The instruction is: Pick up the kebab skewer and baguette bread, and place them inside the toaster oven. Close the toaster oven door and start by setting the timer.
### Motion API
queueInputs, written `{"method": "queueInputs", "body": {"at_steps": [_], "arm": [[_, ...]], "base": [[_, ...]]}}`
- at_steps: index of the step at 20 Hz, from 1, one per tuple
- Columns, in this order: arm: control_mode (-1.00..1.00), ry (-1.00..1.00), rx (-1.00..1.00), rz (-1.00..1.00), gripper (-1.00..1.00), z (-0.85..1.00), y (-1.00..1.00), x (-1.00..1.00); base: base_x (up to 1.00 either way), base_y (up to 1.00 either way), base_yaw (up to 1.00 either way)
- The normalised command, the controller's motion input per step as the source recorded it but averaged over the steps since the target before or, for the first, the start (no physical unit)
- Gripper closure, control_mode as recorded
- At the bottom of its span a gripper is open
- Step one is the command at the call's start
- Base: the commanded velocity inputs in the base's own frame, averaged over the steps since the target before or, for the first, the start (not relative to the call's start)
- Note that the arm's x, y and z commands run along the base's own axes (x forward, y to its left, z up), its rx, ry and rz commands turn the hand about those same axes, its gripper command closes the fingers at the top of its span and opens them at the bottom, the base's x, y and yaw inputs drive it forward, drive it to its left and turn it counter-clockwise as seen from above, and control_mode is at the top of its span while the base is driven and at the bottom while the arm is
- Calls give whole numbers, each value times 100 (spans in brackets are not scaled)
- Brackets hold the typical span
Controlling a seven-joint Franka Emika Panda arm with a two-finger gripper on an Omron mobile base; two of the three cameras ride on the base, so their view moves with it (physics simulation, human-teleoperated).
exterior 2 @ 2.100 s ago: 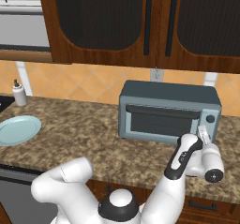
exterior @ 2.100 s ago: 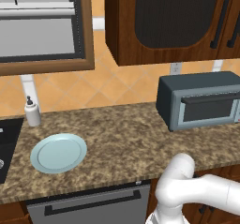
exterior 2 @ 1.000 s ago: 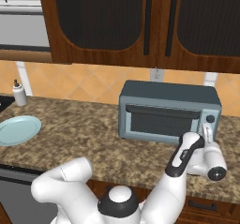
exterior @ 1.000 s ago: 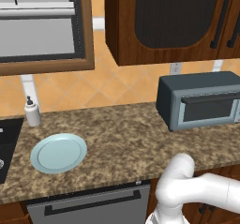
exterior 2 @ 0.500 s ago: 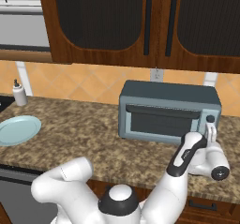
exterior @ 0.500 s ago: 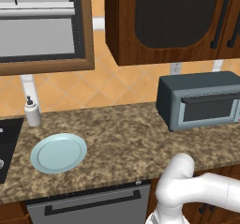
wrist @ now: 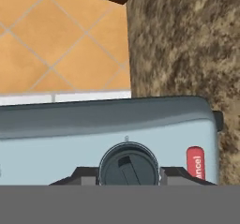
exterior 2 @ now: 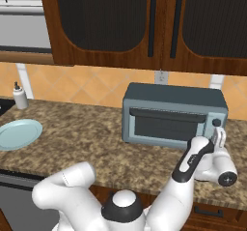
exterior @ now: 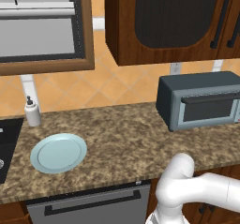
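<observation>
Dark jaws (wrist: 129,174) half-apart, straddling round timer knob (wrist: 129,164) (toaster oven (exterior 2: 173,115)); contact unclear.

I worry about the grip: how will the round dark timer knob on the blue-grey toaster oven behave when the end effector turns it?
The round dark timer knob looks smooth-rimmed, so the end effector straddling it may slip. The boxy blue-grey toaster oven probably stays put.

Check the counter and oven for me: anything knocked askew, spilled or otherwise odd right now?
Nothing stands out. The toaster oven sits square on the counter with its door shut, the plate lies flat and bare, and the soap bottle stands upright. The end effector is at the timer knob.
</observation>
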Motion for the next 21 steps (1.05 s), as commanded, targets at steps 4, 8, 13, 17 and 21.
{"method": "queueInputs", "body": {"at_steps": [4,8,13,17,21], "arm": [[-100,0,15,-9,100,5,3,0],[-100,0,14,-11,100,7,0,0],[-100,0,15,-11,100,10,0,0],[-100,0,18,-9,100,7,0,-2],[-100,0,22,-8,100,5,0,-10]], "base": [[0,0,0],[0,0,0],[0,0,0],[0,0,0],[0,0,0]]}}
